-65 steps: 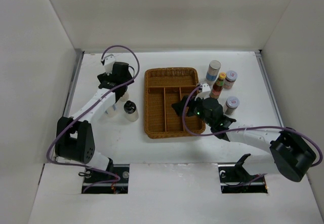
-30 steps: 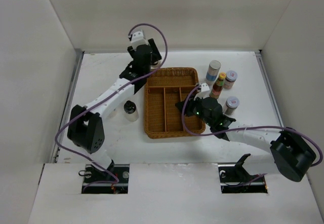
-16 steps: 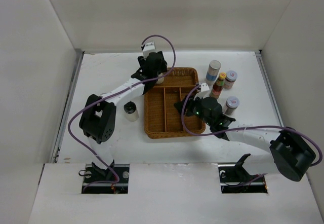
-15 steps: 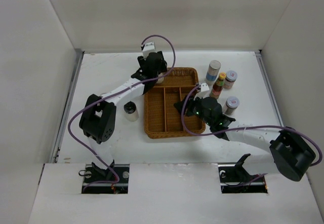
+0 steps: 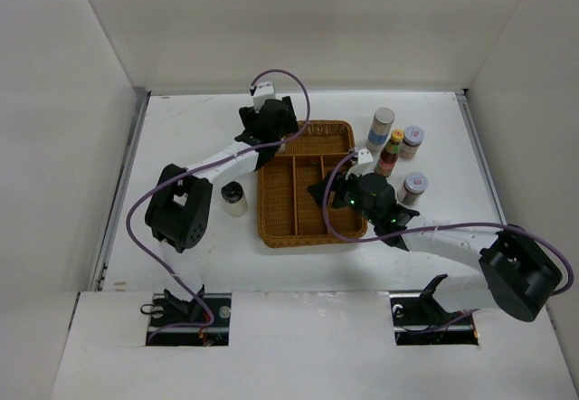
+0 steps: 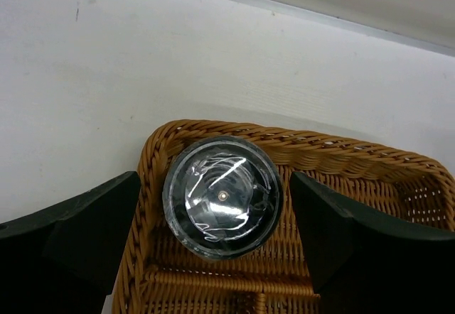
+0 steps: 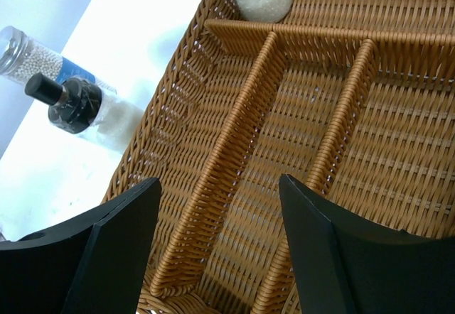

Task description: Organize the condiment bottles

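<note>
Condiment bottles (image 5: 383,127) sit in three spots on the white desk (image 5: 181,138): four to the right of the tray, one inside it, and two to its left. The wicker tray (image 5: 308,239), split into compartments, lies mid-desk. The left arm (image 5: 213,160) reaches to the tray's far-left corner. There the left hand (image 5: 270,127) is open, with its fingers (image 6: 85,236) on either side of a shiny-capped shaker (image 6: 222,195) and clear of it. That shaker stands upright in the far cross compartment, close against the corner wall.

The right arm (image 5: 452,237) comes in from the near right. The right hand (image 5: 326,192) hangs over the long compartments, fingers spread wide with nothing between them.

Right of the tray stand a silver-capped bottle (image 5: 383,127), a yellow-capped red sauce bottle (image 5: 392,153) just nearer, and a pale-lidded jar (image 5: 412,138) at its right. A second pale-lidded jar (image 5: 414,185) stands nearer still. Left of the tray is a dark-lidded bottle (image 5: 233,198). The right wrist view shows a silver-capped, blue-labelled bottle (image 7: 35,58) just beside it.
</note>
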### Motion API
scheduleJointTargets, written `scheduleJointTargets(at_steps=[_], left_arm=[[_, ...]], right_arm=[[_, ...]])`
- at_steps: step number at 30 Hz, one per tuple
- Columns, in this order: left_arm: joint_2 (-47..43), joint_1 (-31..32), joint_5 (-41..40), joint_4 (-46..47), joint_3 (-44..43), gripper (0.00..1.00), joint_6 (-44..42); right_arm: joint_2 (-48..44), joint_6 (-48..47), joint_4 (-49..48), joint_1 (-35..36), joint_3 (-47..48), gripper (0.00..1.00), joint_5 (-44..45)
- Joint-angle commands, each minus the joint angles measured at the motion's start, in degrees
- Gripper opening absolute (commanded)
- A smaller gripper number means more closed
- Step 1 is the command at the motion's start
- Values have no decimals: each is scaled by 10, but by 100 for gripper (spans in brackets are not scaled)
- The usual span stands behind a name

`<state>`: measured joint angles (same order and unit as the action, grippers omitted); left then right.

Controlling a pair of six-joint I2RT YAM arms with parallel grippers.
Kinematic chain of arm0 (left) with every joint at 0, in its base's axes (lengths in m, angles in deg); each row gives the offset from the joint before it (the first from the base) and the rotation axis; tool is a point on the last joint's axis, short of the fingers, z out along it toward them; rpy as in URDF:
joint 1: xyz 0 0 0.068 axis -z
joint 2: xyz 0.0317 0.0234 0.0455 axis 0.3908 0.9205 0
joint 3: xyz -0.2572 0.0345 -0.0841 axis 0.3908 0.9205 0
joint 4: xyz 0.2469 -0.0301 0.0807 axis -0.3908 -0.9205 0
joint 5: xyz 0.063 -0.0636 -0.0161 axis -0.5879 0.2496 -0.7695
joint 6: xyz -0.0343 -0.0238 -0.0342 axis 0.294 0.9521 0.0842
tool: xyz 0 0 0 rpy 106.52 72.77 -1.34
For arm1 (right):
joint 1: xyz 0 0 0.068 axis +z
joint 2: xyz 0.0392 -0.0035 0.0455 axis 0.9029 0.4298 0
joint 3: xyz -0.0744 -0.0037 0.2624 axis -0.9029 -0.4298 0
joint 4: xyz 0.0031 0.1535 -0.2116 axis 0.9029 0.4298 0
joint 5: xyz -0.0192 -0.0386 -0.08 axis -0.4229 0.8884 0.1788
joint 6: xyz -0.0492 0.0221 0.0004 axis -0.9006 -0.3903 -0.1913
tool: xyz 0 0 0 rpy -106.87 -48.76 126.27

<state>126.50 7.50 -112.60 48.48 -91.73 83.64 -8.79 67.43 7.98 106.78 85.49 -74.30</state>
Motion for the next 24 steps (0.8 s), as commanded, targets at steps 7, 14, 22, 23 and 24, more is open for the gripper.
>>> scheduleJointTargets(at_steps=[7,14,22,23,24], left_arm=[[-248,36,-5,28,95,92,-52],[-439,19,-40,-148,249,87,-26],[-512,47,-15,-247,331,88,16],[-508,49,-9,-252,334,88,20],[-504,49,-3,-253,337,88,22]], right_arm=[[-17,-1,-12,-5,15,76,10],[-17,0,-14,-5,13,82,10],[-4,-3,-17,-4,18,88,10],[-4,-2,-17,-4,18,88,10],[-2,-1,-16,-4,18,88,10]])
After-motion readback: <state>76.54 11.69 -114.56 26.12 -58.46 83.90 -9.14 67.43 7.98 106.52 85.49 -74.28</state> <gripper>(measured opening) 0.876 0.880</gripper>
